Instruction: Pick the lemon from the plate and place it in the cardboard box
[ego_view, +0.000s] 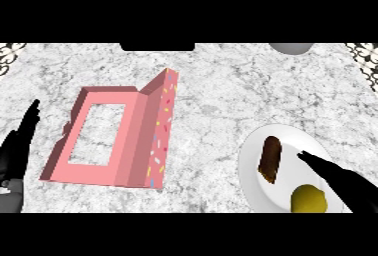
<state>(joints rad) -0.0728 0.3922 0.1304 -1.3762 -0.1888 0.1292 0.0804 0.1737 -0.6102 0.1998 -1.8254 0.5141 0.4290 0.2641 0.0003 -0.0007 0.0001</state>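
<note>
Approach stage: the right robot hand (343, 182) extends from 4 o'clock over the white plate (295, 137), fingers straight and apart, holding nothing. The lemon (308, 198) lies at the plate's 5 o'clock rim, just beside the hand and not yet grasped.

The next move likely calls for the hand to shift toward 5 o'clock, settle over the lemon and curl round it. It would then carry the lemon across the bench (221, 90) to the pink cardboard box (111, 176), which lies open at 9 o'clock.

The box's sprinkle-dotted lid stands raised on the side facing the plate, so it would need clearing from above. A brown bar-shaped snack (271, 159) shares the plate near the fingertips and could be nudged.

The left robot hand (18, 150) rests open at the 9 o'clock edge, fingers up. A grey vessel (290, 47) sits at 1 o'clock.
</note>
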